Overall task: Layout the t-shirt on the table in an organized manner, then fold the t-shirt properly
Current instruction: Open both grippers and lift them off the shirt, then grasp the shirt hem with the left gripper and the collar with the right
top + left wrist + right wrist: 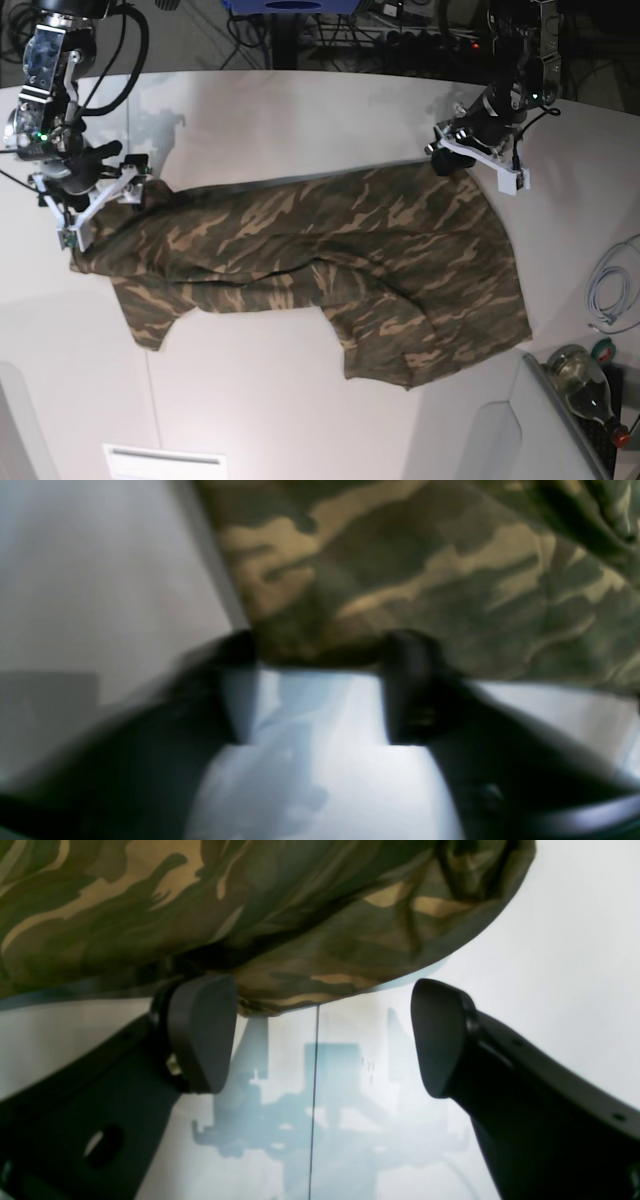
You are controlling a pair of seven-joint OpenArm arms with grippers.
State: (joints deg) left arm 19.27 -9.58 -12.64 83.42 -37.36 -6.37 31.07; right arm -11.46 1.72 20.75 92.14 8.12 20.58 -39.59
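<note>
The camouflage t-shirt (330, 260) lies spread but rumpled across the white table (300, 110), with a sleeve at the lower left and folds near the middle. My left gripper (445, 160) is at the shirt's upper right corner. In the blurred left wrist view its fingers (410, 650) stand apart, with the shirt's edge (400, 570) across their tips. My right gripper (100, 205) is at the shirt's left end. It stands wide open (320, 990): one finger (200, 1030) is above the cloth's edge (200, 905) and the other rests over bare table (575, 965).
A bottle (585, 385) and a coiled white cable (610, 290) sit at the table's right edge, beside a grey panel (510, 430). A thin dark seam line (315, 1090) runs across the tabletop. Cables and equipment crowd the floor behind the far edge.
</note>
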